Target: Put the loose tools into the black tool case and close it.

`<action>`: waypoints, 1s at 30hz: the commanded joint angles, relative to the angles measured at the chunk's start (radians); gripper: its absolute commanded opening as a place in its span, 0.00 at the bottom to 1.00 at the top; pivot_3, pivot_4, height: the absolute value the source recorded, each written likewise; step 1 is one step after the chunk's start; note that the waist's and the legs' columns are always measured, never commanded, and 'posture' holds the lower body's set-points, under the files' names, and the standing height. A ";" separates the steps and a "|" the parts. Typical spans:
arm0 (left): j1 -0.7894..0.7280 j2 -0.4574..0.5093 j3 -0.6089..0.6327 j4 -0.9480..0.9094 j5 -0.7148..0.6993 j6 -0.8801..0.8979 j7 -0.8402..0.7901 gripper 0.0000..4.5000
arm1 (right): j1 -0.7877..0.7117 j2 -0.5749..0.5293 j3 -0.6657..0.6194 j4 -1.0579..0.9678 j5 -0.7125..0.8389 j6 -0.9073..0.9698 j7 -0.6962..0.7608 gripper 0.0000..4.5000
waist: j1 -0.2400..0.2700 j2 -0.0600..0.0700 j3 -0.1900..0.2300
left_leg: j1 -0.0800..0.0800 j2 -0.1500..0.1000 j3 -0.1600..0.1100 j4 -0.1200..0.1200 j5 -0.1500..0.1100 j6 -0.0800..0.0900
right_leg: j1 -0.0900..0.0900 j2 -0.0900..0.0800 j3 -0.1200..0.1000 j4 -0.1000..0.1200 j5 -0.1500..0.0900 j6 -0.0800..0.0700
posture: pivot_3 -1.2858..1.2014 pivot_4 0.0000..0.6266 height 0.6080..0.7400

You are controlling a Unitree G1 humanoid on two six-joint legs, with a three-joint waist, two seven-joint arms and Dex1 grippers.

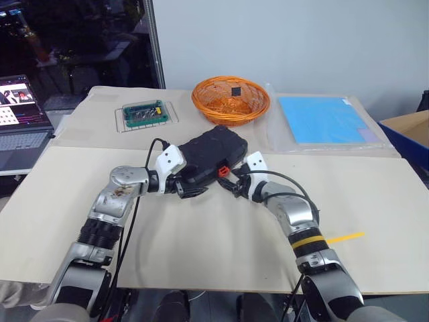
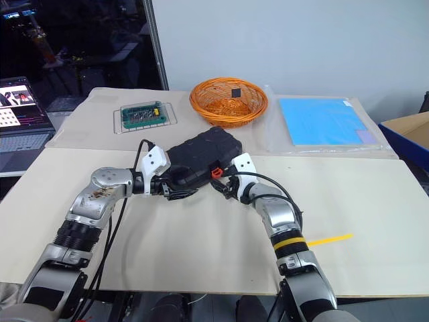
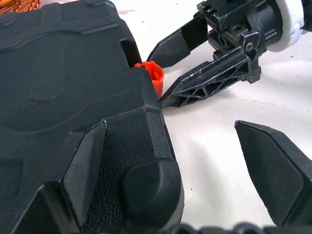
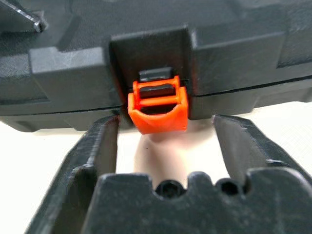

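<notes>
Right gripper (image 4: pixel 165 141): jaws parted, holding nothing, straddling the orange latch (image 4: pixel 158 109) on the case front. Black tool case (image 1: pixel 209 155): lid down, mid-table, just before the orange basket (image 1: pixel 230 99). Left gripper (image 1: pixel 190 190): fully spread, empty, braced at the case's near-left corner. Step in hand: latching, by my judgement. Next move calls for pressing the latch flush while the left steadies the case.
</notes>
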 commanded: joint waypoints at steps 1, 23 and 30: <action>0.035 0.015 -0.025 0.043 0.031 0.034 -0.001 1.00 | -0.040 0.004 -0.002 -0.018 -0.003 -0.053 0.019 0.43 | 0.000 0.000 0.000 | 0.000 0.000 0.000 0.000 0.000 0.000 | 0.000 0.000 0.000 0.000 0.000 0.000 | 0.52 0.24 1.00; 0.040 0.006 -0.034 0.039 0.035 0.035 0.006 1.00 | -0.024 -0.051 0.048 -0.140 -0.083 -0.036 0.041 0.26 | 0.003 0.000 0.002 | -0.001 0.000 0.000 0.000 0.003 0.005 | 0.000 0.000 0.000 0.000 0.000 0.000 | 0.52 0.24 1.00; 0.045 0.004 -0.036 0.034 0.034 0.036 0.009 1.00 | -0.038 -0.056 0.043 -0.166 -0.060 0.019 0.064 0.26 | 0.004 0.000 0.002 | -0.001 0.000 0.000 0.000 0.003 0.005 | 0.000 0.000 0.000 0.000 0.000 0.000 | 0.52 0.24 1.00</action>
